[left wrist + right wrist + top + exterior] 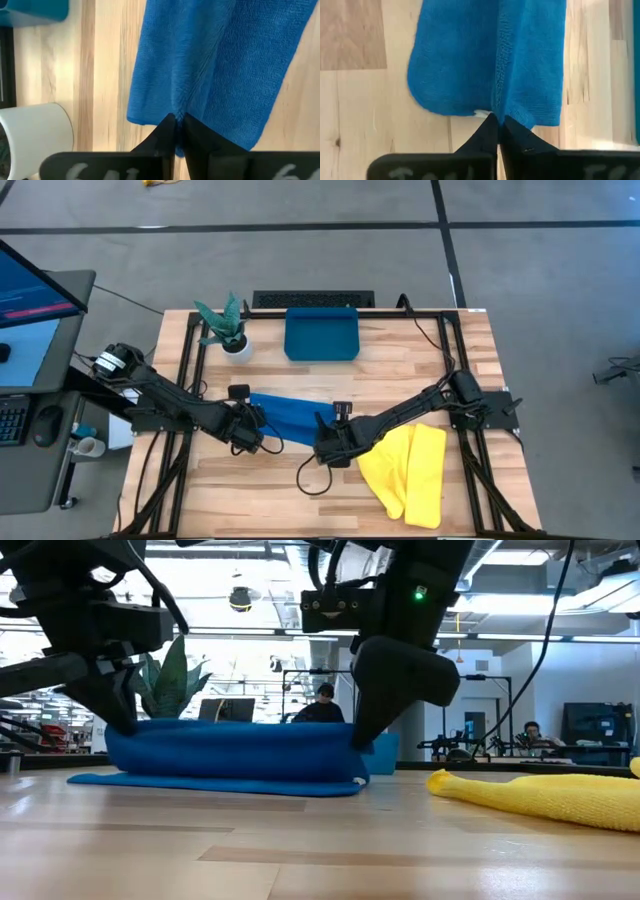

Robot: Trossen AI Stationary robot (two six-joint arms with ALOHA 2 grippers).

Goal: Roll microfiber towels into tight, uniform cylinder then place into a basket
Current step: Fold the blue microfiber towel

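1. My left gripper [252, 435] is down at the left end of the blue towel [292, 418], and my right gripper [330, 442] is at its right end. Both sit midway across the towel's width, in the middle of the table [260, 490].

2. In each wrist view my fingers come to a point, pressed together on a ridge of blue cloth. I read both as pinching a raised ridge along the towel's middle.

3. From the low view the blue towel is a long, low fold held up between my grippers, with a thin layer spread beneath it. It looks folded over once or part-rolled, not yet a tight cylinder.

4. So the step in hand is rolling the blue towel. I judge the task to be early: nothing lies in the basket [321, 335], which sits at the far edge, well apart from the towel.

5. The next move calls for both ends to travel together, carrying the pinched ridge over and away from me so the roll stays even along its length. If one end leads, the roll will come out cone-shaped.

6. The cloth is soft and will slump when let go, so I should keep tension across the span.

7. The yellow towel [408, 470] lies loosely bunched to the right, near my right arm and untouched. It waits its turn.

8. The plant pot [237, 347] stands left of the basket, clear of the rolling path.
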